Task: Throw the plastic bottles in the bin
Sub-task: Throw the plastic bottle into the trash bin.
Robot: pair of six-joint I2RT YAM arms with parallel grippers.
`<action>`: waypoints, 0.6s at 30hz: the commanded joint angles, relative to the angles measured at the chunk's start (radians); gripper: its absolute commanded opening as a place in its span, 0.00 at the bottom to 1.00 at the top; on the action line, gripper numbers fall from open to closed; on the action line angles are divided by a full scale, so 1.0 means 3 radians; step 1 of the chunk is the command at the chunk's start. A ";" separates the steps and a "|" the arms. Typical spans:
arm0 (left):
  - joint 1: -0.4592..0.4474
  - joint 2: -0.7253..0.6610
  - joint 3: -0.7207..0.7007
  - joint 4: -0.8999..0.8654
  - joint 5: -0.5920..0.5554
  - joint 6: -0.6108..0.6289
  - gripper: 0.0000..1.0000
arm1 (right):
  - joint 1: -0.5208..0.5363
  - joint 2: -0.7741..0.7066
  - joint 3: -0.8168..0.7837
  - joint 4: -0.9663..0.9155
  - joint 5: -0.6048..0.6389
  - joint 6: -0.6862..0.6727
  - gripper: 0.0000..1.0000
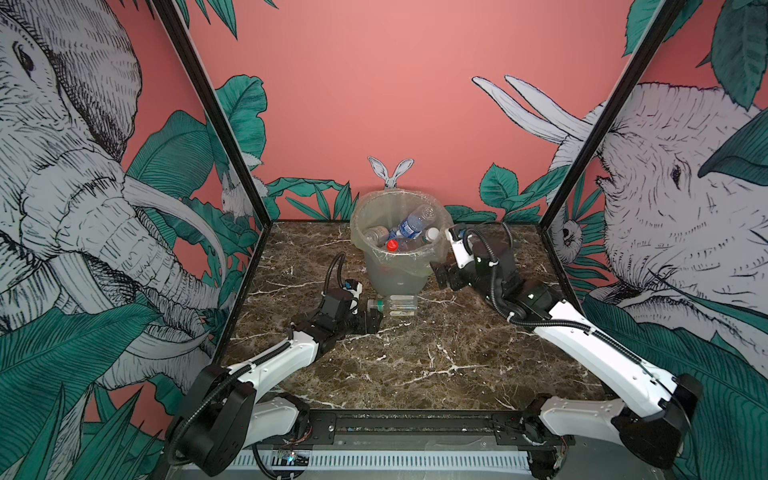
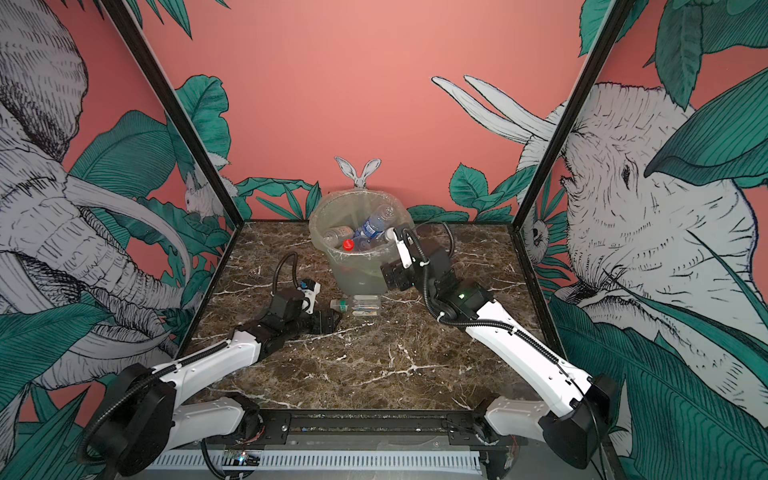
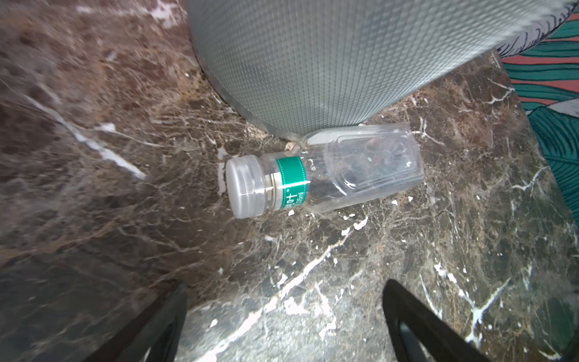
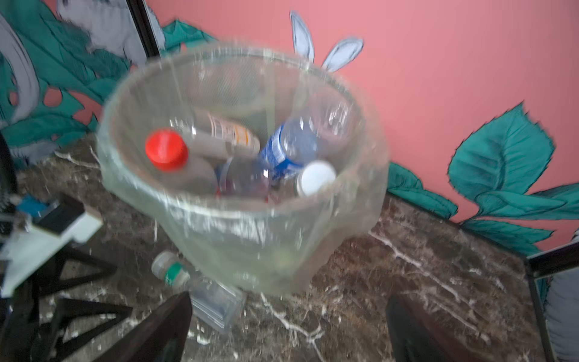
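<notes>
The bin (image 1: 395, 274) (image 2: 353, 274) stands at the back middle of the marble table, with a clear bag over its rim. Several plastic bottles lie in it: a blue-labelled one (image 1: 413, 224) (image 4: 282, 150), a red-capped one (image 1: 392, 246) (image 4: 166, 150) and a white-capped one (image 1: 432, 234) (image 4: 316, 177). One clear bottle with a green band (image 1: 395, 309) (image 2: 359, 306) (image 3: 326, 175) (image 4: 200, 291) lies on its side against the bin's foot (image 3: 313, 62). My left gripper (image 1: 374, 320) (image 3: 286, 283) is open, low, just short of that bottle's cap. My right gripper (image 1: 444, 276) (image 4: 289, 296) is open and empty beside the bin's right wall.
The brown marble table (image 1: 415, 365) is enclosed by patterned walls with black frame posts at the back left (image 1: 237, 166) and back right (image 1: 602, 124). A black rail (image 1: 415, 419) runs along the front edge between the arm bases.
</notes>
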 commanded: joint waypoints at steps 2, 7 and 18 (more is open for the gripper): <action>-0.0036 0.0178 0.0004 0.0513 0.0032 -0.0513 0.97 | 0.0018 -0.0267 -0.0536 0.0272 -0.0230 0.0193 0.99; -0.0047 0.0477 0.0085 0.0825 0.0077 -0.0812 0.97 | 0.0019 -0.0337 -0.0962 0.0448 -0.0432 0.0282 0.99; -0.0047 0.0822 0.0159 0.1247 0.0125 -0.1409 0.97 | 0.0018 -0.0082 -0.1384 0.0986 -0.0743 0.0359 0.99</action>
